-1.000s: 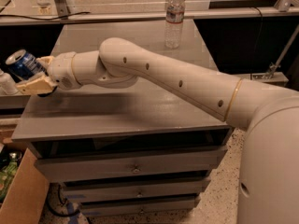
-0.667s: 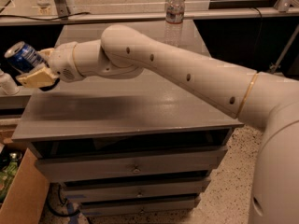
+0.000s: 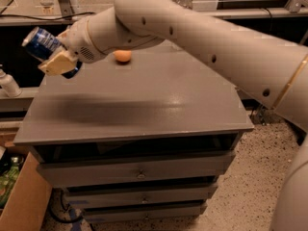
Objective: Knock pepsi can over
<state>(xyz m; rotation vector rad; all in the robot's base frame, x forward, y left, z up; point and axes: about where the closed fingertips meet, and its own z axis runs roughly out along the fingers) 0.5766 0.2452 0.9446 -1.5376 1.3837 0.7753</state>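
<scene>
The pepsi can (image 3: pixel 40 39) was held tilted hard over, lifted off the surface (image 3: pixel 144 105) at its far left corner. The knocking over was judged unfinished: the can had yet to be laid on its side on the surface. The pincer (image 3: pixel 59 62) was clamped on the can's lower half, with the silver top pointed up and leftward.

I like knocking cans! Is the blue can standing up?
Tipped: dark blue aluminium can slants in the end effector, above the grey table's left edge.
</scene>
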